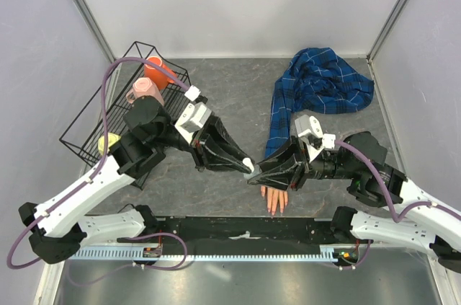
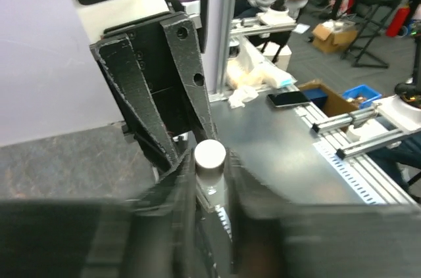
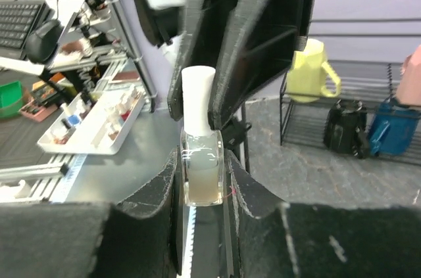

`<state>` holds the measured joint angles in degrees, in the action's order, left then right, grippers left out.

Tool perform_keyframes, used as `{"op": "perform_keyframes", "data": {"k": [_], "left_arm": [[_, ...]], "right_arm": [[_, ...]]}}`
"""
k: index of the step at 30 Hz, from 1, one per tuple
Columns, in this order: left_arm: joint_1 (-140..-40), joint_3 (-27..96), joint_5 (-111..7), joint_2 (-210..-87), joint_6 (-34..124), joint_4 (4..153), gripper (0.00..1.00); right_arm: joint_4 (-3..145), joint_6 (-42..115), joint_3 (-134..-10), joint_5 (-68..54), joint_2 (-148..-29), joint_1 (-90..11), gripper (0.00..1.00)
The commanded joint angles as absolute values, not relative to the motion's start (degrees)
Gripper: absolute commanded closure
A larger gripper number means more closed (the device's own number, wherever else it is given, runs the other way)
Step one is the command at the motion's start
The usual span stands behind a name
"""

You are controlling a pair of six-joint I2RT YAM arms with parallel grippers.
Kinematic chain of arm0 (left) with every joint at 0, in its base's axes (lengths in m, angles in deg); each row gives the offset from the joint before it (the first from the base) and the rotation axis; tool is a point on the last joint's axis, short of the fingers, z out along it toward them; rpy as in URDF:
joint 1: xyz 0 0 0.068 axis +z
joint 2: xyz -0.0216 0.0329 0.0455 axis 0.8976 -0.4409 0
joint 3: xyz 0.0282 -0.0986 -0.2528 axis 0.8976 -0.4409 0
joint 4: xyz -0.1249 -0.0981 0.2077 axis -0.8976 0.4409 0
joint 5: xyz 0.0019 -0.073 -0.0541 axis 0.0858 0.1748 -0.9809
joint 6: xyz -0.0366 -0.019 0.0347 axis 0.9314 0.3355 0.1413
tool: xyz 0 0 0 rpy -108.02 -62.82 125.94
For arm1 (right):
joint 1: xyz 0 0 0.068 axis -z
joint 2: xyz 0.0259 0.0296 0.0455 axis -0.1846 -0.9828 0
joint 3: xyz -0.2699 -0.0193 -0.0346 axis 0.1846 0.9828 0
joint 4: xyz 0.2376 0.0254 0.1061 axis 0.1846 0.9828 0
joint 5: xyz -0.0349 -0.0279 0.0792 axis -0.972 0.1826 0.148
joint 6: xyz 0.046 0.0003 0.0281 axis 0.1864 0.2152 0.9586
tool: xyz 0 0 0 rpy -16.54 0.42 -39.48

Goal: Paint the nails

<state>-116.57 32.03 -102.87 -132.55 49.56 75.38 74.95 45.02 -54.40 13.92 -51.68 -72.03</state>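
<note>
White cap (image 3: 198,91) was still on the bottle (image 3: 200,169), squeezed by the right pincer (image 3: 202,185). Whether the left pincer (image 1: 244,163) gripped it could not be told. Near nails (image 1: 274,209) looked unpainted.

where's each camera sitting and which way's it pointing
top external: above and behind the bases, looking down at the table; both arms and the mannequin hand show.
left wrist: faces the right gripper; own blurred fingers below.
right wrist: faces the left gripper; own fingers clamp the bottle.
shared: both wrist views show the white cap.
</note>
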Motion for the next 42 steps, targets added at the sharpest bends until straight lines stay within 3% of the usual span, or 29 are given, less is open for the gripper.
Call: {"op": "perform_keyframes", "data": {"k": [1, 4, 8, 12, 15, 21, 26, 31, 38, 42], "left_arm": [[-116.3, 37.5, -98.0, -132.1, 40.1, 94.4, 0.44], [-115.4, 40.0, -83.3, -130.0, 40.7, 100.0, 0.18], [-115.3, 43.9, -69.3, -128.5, 42.4, 104.1, 0.11], [-115.3, 48.2, -59.4, -128.9, 46.7, 109.1, 0.11], [-115.3, 49.8, -50.6, -129.0, 52.2, 110.1, 0.15], [-115.2, 55.6, -45.8, -134.5, 60.8, 111.3, 0.37], [-115.3, 60.5, -47.4, -139.4, 61.3, 111.2, 0.4], [-115.3, 62.0, -47.6, -142.7, 60.8, 112.3, 0.49], [-115.3, 61.3, -48.0, -143.4, 60.0, 112.3, 0.5], [-115.3, 60.1, -49.5, -143.5, 60.4, 112.4, 0.58]], "right_arm": [[63.8, 45.5, -53.9, 3.3, -52.0, -71.3, 1.0], [67.6, 43.3, -55.7, -3.1, -53.2, -71.4, 1.0], [74.0, 40.6, -60.1, -11.9, -55.7, -71.4, 1.0], [77.2, 35.7, -63.1, -17.9, -58.0, -71.4, 1.0], [78.7, 33.5, -65.0, -19.6, -59.7, -71.3, 1.0], [78.7, 31.1, -66.6, -23.2, -61.9, -71.3, 1.0], [78.8, 30.4, -67.9, -24.2, -63.7, -71.3, 1.0], [79.0, 30.4, -68.9, -25.1, -64.1, -71.3, 1.0], [79.3, 30.3, -68.9, -25.2, -64.3, -71.3, 1.0], [79.3, 30.3, -68.9, -25.3, -64.4, -71.3, 1.0]]}}
